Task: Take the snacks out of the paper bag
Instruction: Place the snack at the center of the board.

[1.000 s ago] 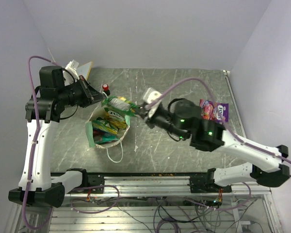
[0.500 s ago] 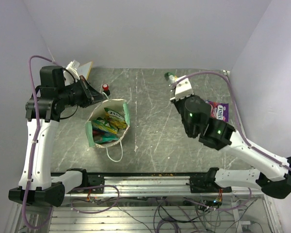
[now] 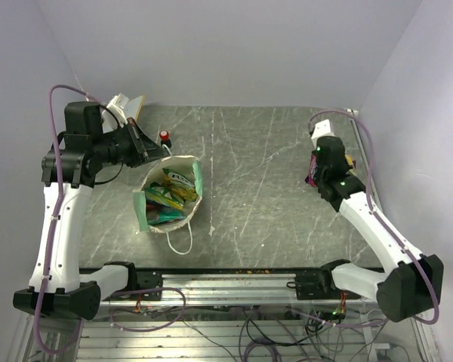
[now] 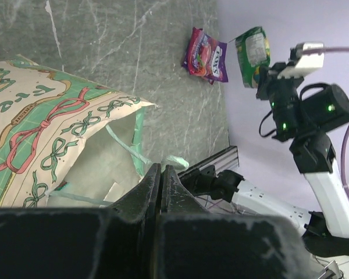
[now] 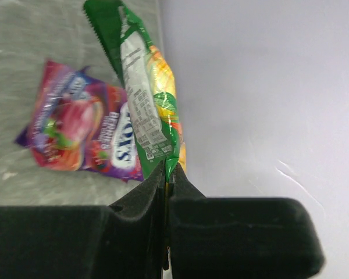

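Left gripper (image 4: 160, 170): jaws pressed together right at the rim of the paper bag (image 3: 141, 212). It looks like it is pinching a string handle to hold the mouth open. String between the pads isn't clearly visible in the wrist view, so that's a read, not certain. The bag stands open on the left half of the table (image 3: 249, 173), the other string handle toward the arm bases. A small red-capped bottle (image 3: 164, 136) sits just behind it, not part of the job.

Snacks (image 3: 169, 196) in the bag: several packets inside, green/yellow and reddish ones visible through the mouth. Task is partway, not near done.

Right side: purple packet (image 5: 75, 125) lies flat on the table near the right edge, well apart from the bag. Right gripper (image 5: 166, 174) is clamped on one end seam of a green packet (image 5: 141, 87), which sticks out past the fingertips, above and just beside the purple one. The left wrist view shows it clear of the table surface.

Step in hand: drop-off of the green packet. Next move calls for lowering a bit and spreading the right jaws to let it go next to the purple one, not on top of it. Then the arm goes to the bag mouth for the next pick. The left arm should keep hold of the string handle so the bag doesn't collapse or tip during that reach.
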